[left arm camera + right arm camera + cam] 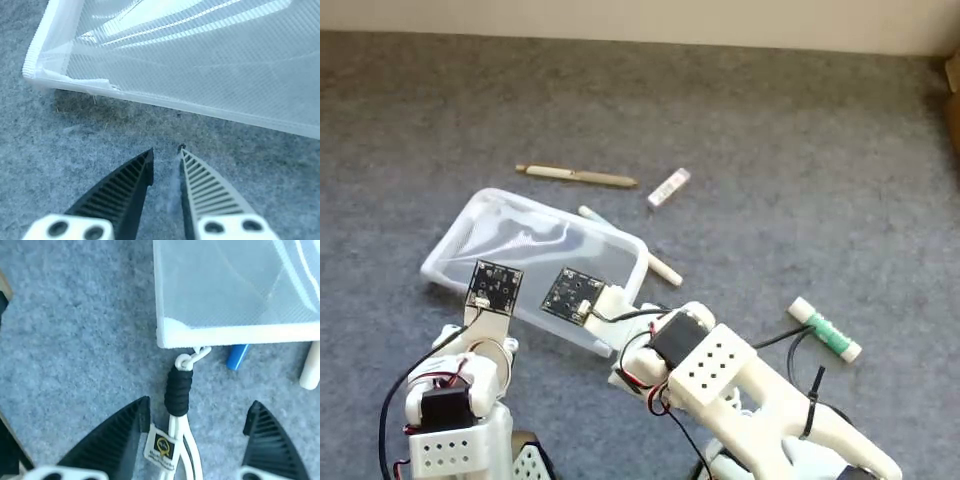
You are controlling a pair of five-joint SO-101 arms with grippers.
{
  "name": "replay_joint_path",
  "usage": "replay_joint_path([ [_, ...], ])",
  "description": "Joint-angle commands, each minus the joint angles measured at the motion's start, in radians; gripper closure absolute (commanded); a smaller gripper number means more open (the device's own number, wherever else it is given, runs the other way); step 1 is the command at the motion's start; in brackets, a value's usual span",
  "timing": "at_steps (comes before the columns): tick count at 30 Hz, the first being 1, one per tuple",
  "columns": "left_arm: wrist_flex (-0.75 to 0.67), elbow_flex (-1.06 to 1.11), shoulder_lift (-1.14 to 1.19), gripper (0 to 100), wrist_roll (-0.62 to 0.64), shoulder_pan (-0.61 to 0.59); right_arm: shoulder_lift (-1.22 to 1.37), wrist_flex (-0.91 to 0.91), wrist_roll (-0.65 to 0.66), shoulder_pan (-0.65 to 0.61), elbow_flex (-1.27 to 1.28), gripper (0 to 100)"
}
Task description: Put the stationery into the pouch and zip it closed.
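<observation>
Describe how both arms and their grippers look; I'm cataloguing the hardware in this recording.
The left arm and right arm are white plastic with hole-dotted plates, black motors and red and black wires. Each carries a square black camera board. The left gripper has one black and one pale ribbed, tapering finger; the right gripper has two black ones.

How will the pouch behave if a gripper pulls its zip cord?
Probably floppy: the pouch is thin see-through mesh with creases, so it may buckle rather than hold shape. Likely light, so pulling the cord may drag it across the carpet unless it is pinned.
</observation>
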Motion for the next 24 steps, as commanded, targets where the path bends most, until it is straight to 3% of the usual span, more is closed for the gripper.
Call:
replay_joint_path([
  [1,0.008,0.022,-0.008,90,-0.005,-0.012,0.004,-0.074,-0.031,-0.010,0.027,71.7],
  [17,0.008,0.022,-0.008,90,-0.005,-0.012,0.012,-0.223,-0.048,0.041,0.143,71.7],
  [24,0.008,0.022,-0.008,90,-0.005,-0.012,0.237,-0.278,-0.049,0.110,0.130,71.7],
])
